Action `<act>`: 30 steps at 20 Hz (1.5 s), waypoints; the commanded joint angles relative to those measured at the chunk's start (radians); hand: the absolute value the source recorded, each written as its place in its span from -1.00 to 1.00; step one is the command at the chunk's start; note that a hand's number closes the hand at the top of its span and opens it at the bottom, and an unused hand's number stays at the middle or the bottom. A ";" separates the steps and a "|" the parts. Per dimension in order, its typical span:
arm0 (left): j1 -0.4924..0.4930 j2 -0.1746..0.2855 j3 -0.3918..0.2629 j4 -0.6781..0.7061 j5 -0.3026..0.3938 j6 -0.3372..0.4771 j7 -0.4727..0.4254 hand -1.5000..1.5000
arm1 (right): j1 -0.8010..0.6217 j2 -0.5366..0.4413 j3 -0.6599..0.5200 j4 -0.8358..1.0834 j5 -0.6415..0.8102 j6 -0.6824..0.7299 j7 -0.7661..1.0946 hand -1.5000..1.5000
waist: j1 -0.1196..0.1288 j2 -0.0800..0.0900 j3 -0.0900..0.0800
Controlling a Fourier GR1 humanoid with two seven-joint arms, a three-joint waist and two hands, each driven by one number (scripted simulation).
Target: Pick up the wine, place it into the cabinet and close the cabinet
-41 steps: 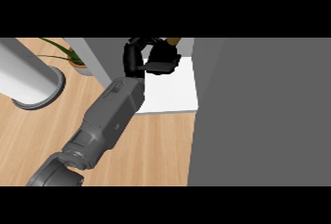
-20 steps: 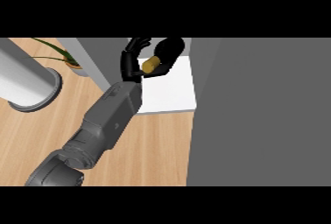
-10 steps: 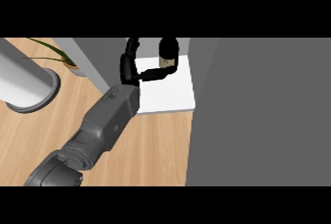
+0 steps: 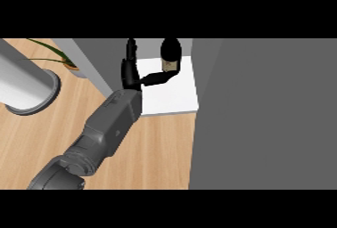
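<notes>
Dark wine (image 4: 170, 51) stands just beside hand (image 4: 130, 73).

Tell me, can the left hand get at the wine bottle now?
Probably yes: the left hand is open just beside the wine bottle on the white shelf, with nothing between them.

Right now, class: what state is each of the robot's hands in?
Left hand: open, fingers straight, beside the wine in the cabinet.
Right hand: not in view.
</notes>
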 commanded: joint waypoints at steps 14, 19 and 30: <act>0.040 0.001 0.001 -0.010 -0.026 -0.129 -0.046 -1.00 | 0.065 -0.005 -0.004 -0.080 -0.066 0.017 0.004 -1.00 | 0.020 -0.009 -0.001; 0.066 0.000 -0.019 -0.002 -0.008 -0.180 -0.058 -1.00 | 0.002 0.018 0.078 -0.027 0.022 -0.035 0.002 -1.00 | 0.013 -0.009 -0.002; 0.124 0.000 -0.066 -0.061 0.101 -0.266 -0.075 -1.00 | -0.050 0.014 0.043 -0.012 -0.013 -0.044 0.057 -1.00 | 0.018 -0.019 -0.002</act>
